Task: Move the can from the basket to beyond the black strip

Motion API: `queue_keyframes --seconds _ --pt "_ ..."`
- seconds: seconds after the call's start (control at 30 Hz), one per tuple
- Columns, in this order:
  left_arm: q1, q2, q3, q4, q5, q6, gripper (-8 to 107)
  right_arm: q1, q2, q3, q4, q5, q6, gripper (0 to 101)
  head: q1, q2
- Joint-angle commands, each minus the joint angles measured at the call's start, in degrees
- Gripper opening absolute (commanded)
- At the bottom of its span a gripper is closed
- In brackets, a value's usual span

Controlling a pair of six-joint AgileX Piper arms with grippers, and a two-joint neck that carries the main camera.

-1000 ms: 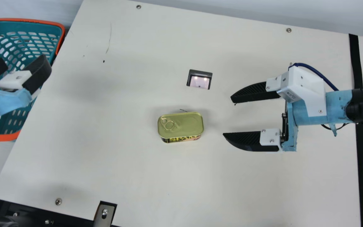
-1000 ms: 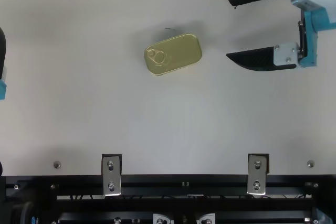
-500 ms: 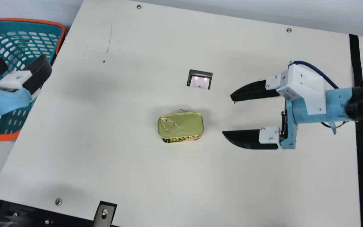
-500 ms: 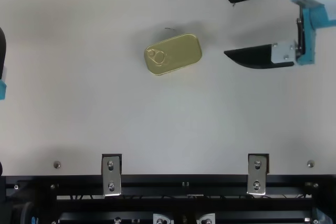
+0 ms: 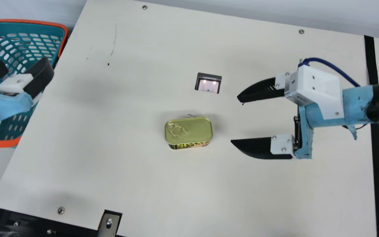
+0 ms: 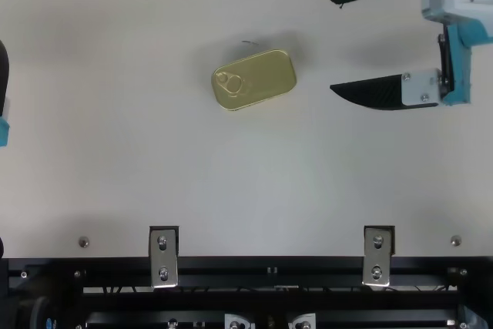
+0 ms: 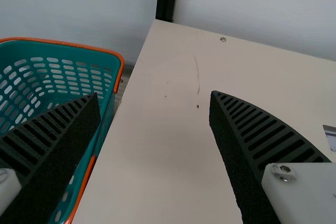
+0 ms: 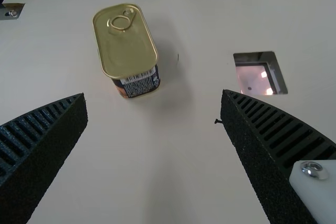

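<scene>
A gold-lidded rectangular can (image 5: pixel 189 131) stands on the table, left of my right gripper (image 5: pixel 235 119) in the main view. That gripper is open, and a gap separates its fingertips from the can (image 6: pixel 254 80). In the right wrist view, the can (image 8: pixel 126 45) lies beyond my right gripper (image 8: pixel 154 94). My left gripper (image 5: pixel 25 62) hangs open by the basket (image 5: pixel 39 31), which is teal with an orange rim. Between the fingers of my left gripper (image 7: pixel 154 95) there is nothing. The black strip (image 5: pixel 377 164) runs down the table's right side, passing under my right arm.
A square recess (image 5: pixel 208 83) with a dark frame lies in the table behind the can. Metal brackets (image 6: pixel 163 256) sit along the table's near edge, by a black rail (image 6: pixel 269 267). Bare table surrounds the can.
My right gripper has shifted slightly left in the main view and its fingers have spread a little wider. Its wrist has tilted a little. The can and my left gripper have stayed put.
</scene>
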State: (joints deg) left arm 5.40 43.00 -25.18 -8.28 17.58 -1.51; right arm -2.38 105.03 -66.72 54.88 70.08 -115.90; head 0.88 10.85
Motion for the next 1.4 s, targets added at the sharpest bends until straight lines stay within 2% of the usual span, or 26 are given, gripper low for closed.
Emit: queue_keyframes --seconds 0.0,0.27,0.47,0.63,0.93,1.37 --pt "0.0 0.0 0.0 0.0 0.0 0.0 90 1.54 -2.35 -2.19 -3.63 -0.18 4.11 101 -0.18 -0.41" --pt "0.0 0.0 0.0 0.0 0.0 0.0 90 11.64 -6.32 -12.11 -15.23 -0.18 17.94 101 -0.18 -0.41" --pt "0.0 0.0 0.0 0.0 0.0 0.0 90 20.44 -4.96 -19.62 -22.95 -0.18 28.9 101 -0.18 -0.41" --pt "0.0 0.0 0.0 0.0 0.0 0.0 90 26.77 -2.64 -23.65 -28.31 -0.18 36.18 101 -0.18 -0.41" --pt "0.0 0.0 0.0 0.12 0.0 0.0 90 33.87 0.49 -26.63 -34.91 -0.18 44.45 101 -0.18 -0.41" --pt "0.0 0.0 0.0 0.12 0.0 0.0 90 38.24 3.37 -27.16 -40.46 -0.18 51.47 101 -0.18 -0.41"
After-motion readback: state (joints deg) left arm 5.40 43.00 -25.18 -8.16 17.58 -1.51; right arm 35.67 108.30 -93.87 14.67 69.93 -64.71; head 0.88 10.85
